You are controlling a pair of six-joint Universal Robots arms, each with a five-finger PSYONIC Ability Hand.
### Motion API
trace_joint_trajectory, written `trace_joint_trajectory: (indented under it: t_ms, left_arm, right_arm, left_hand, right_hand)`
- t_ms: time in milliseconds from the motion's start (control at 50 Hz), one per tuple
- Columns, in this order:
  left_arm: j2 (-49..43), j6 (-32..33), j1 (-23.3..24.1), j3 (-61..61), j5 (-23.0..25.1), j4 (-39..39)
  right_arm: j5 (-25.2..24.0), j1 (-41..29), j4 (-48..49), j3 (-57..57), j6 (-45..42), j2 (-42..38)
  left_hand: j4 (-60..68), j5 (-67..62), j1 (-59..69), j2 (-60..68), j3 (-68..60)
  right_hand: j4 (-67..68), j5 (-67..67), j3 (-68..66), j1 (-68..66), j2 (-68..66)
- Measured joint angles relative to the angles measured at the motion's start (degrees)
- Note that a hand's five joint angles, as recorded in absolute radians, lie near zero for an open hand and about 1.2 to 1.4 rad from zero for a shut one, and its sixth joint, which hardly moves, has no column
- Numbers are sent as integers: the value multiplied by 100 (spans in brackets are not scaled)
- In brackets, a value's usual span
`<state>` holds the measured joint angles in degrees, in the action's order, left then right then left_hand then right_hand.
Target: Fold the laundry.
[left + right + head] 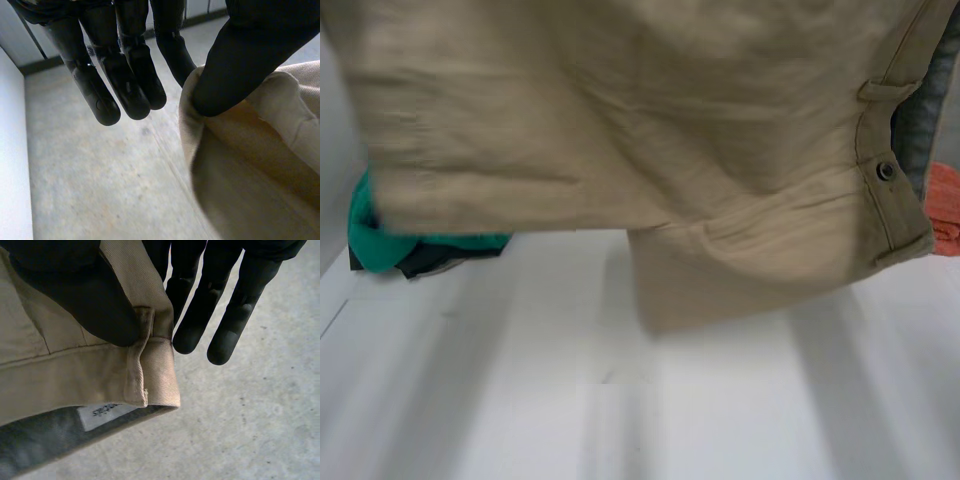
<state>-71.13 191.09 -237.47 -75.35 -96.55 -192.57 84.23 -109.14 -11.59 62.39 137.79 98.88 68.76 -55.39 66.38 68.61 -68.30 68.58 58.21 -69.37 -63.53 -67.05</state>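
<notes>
**Trousers held aloft, ready to lay flat**

The beige twill trousers (pixel 620 130) hang in the air just in front of the head camera, clear of the table, pinched by both hands. The right hand (pixel 90 300) clamps the waistband (pixel 160 370) at a belt loop (pixel 136 365) between its thumb and the straight fingers behind, just above a white label (pixel 100 412) on the grey inner lining. The left hand (pixel 240 65) presses its thumb on a rolled edge of the cloth, seemingly against the nearest finger, while its other fingers (pixel 127 85) hang straight and free.

To do this step well, I judge that both pinches should stay firm and level, so the garment comes down spread and not bunched. The lower hem should touch first, then the rest can be drawn back flat. The left pinch looks shallow, so a slip there is the risk.

Below lies the white table (pixel 620 400), bare in its middle, which gives room for the lay-down. At its far left sits a crumpled green cloth (pixel 380 240) on a dark cloth (pixel 425 262), and at its far right an orange knitted cloth (pixel 945 205).

Beyond is a grey concrete wall (pixel 250 415), with a dark strip (pixel 45 64) along a pale wall.
</notes>
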Motion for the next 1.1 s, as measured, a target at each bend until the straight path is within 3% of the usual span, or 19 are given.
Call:
trace_joint_trajectory:
  t_ms: [80,200,320,400,560,660,680,720,820,960,1100]
  left_arm:
    - [-67,-16,-11,68,20,-10]
    - [-863,-9,-128,209,71,-44]
    - [-2561,0,-604,684,114,-176]
    - [-3623,25,-823,1117,136,-353]
    - [-5733,63,-1195,2578,261,-934]
    - [-6384,19,-1300,3167,560,-1229]
    - [-6527,-4,-1314,3286,706,-1348]
    - [-6618,-26,-1311,3330,840,-1458]
    - [-6443,-53,-1248,2929,982,-1554]
    - [-5156,-48,-1096,1308,926,-1272]
    - [-3757,-57,-631,-631,886,-420]
  right_arm:
    - [2,29,-205,-54,3,18]
    - [23,154,-430,-78,30,-558]
    - [52,202,-251,-226,275,-1875]
    - [192,156,202,-427,528,-2775]
    - [970,-137,2267,-894,684,-4560]
    - [989,-212,3151,-1115,593,-5283]
    - [912,-232,3300,-1208,553,-5524]
    - [813,-252,3337,-1293,517,-5708]
    - [629,-243,3000,-1281,469,-5641]
    - [258,-30,2062,-592,368,-4729]
    - [-605,681,1043,540,-106,-3764]
  left_hand:
    - [0,0,0,0,0]
    - [0,0,0,0,0]
    - [2,0,0,5,-6]
    - [2,0,0,8,-10]
    - [2,-143,0,12,-11]
    - [-225,2,-203,-211,205]
    - [-4340,4072,-4808,-4304,4242]
    - [-5427,5055,-5553,-5377,5321]
    - [-5717,5269,-5579,-5696,5622]
    - [-5716,5269,-5576,-5696,5622]
    - [-5440,5107,-5205,-5410,5405]
  right_hand:
    - [0,0,0,-2,0]
    - [1,0,0,-61,0]
    - [1,4,0,-61,0]
    - [1,4,0,-61,0]
    - [2,5,0,-122,0]
    - [-3312,-3364,3306,3150,3405]
    - [-4928,-4900,4943,4643,4962]
    - [-5508,-5502,5580,5056,5459]
    - [-5657,-5552,5752,5062,5514]
    - [-5657,-5552,5751,5063,5514]
    - [-5657,-5552,5751,5062,5514]
